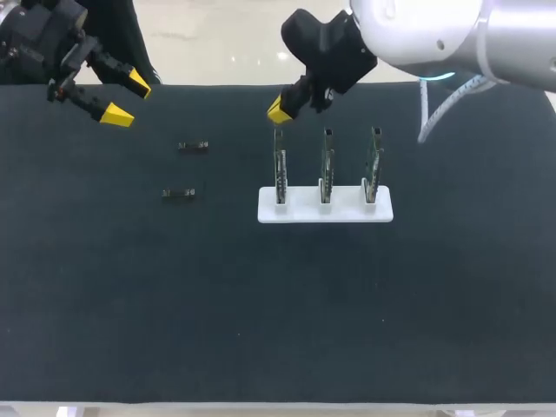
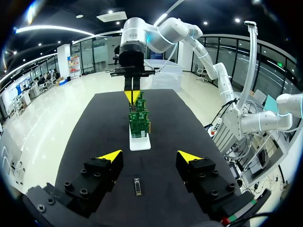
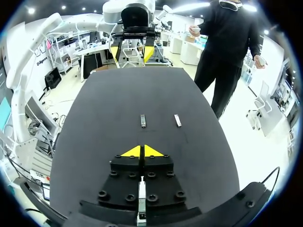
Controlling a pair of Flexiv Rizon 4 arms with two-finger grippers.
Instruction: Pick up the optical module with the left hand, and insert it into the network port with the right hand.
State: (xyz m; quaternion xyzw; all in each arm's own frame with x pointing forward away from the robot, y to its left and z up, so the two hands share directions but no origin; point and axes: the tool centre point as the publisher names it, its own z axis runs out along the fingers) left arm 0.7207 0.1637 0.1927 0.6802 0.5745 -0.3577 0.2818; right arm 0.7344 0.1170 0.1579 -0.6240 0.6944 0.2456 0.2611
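Note:
Two small dark optical modules lie on the black table, one farther back (image 1: 193, 147) and one nearer (image 1: 178, 195). My left gripper (image 1: 128, 98) hangs open over the back left corner, apart from both. In its wrist view one module (image 2: 137, 187) lies on the mat below and between the open fingers (image 2: 149, 156). My right gripper (image 1: 280, 110) is shut with nothing seen in it, just above the leftmost of three upright circuit boards (image 1: 280, 165). From the right wrist, the shut tips (image 3: 142, 151) point toward both modules (image 3: 143, 121) (image 3: 177, 120) ahead.
The white rack (image 1: 325, 208) holds the three green boards side by side right of centre; in the left wrist view it (image 2: 140, 143) stands ahead with the boards (image 2: 140, 119) in line. Black mat covers the table.

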